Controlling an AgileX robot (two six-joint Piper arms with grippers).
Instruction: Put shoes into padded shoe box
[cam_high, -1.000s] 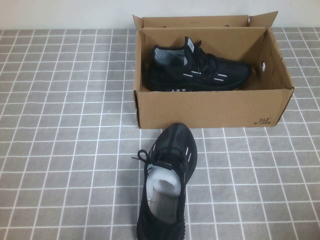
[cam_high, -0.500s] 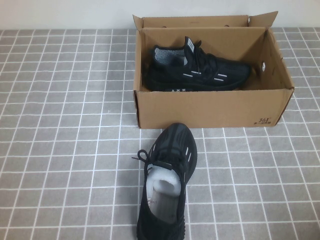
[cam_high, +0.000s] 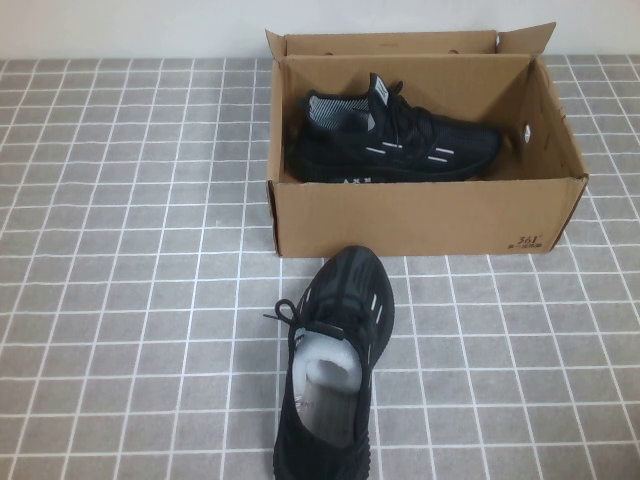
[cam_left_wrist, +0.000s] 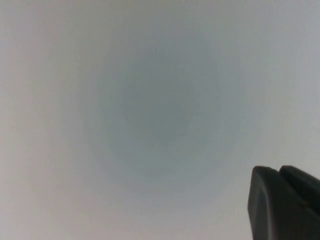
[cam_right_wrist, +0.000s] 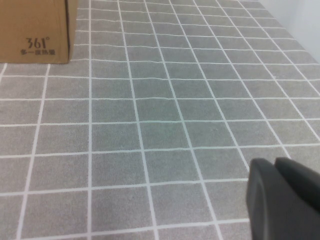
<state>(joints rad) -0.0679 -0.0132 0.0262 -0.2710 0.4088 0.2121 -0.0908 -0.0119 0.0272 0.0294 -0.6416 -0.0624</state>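
One black sneaker (cam_high: 392, 143) sits upright inside the brown cardboard shoe box (cam_high: 420, 215) at the back middle of the table. The other black sneaker (cam_high: 335, 360), with white paper stuffing, stands on the tiled cloth in front of the box, toe towards it. Neither arm shows in the high view. My left gripper (cam_left_wrist: 277, 172) is shut and empty, facing a plain pale surface. My right gripper (cam_right_wrist: 274, 164) is shut and empty, low over the tiled cloth, with the box's printed front corner (cam_right_wrist: 35, 35) some way ahead of it.
A grey cloth with white grid lines (cam_high: 130, 300) covers the table. A pale wall (cam_high: 130, 25) runs along the back behind the box. The box's flaps (cam_high: 525, 38) stand open at the back.
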